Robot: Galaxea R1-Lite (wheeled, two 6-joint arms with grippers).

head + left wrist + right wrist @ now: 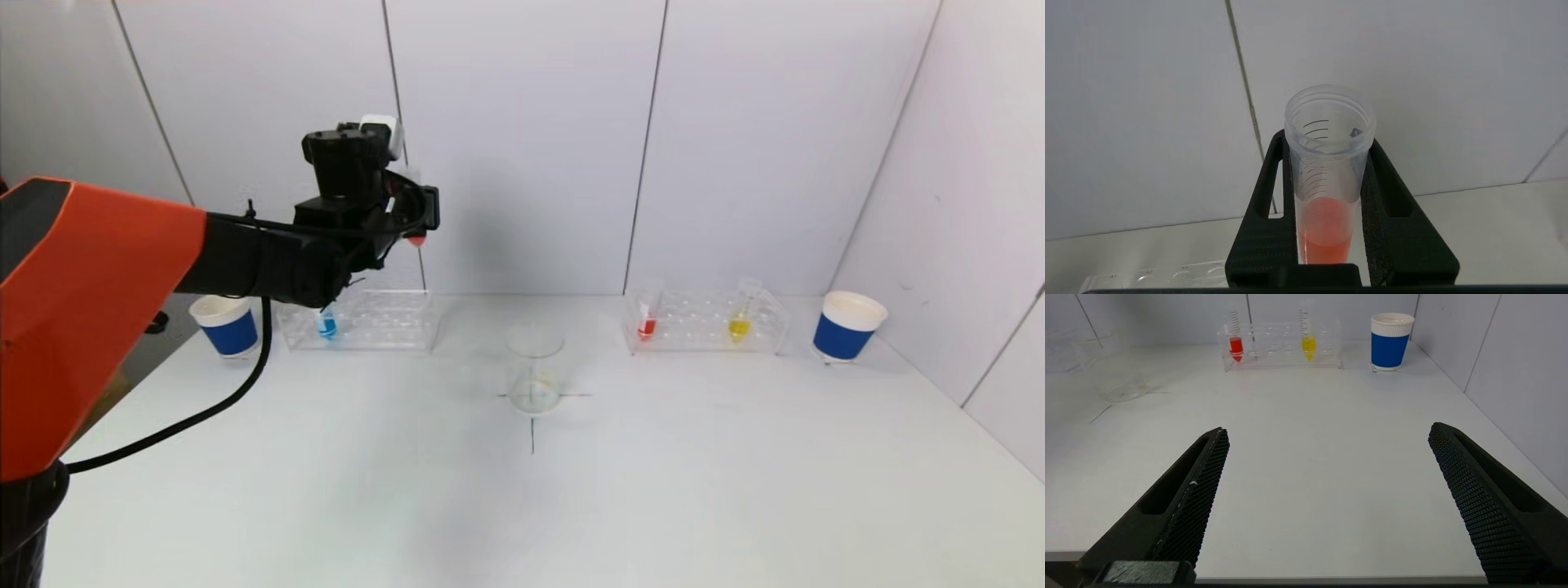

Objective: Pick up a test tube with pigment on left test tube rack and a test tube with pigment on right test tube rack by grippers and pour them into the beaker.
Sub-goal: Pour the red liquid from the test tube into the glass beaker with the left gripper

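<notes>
Left gripper [1327, 245]: raised above left rack [359, 322], pinching red tube [1329, 171] mid-body, upright, uncapped. Likely light, smooth plastic, slippery; grip below threaded rim, keep level until over beaker [535, 367]. Right gripper [1327, 498]: spread wide, low over table [653, 490], well short of right rack [706, 320].
</notes>
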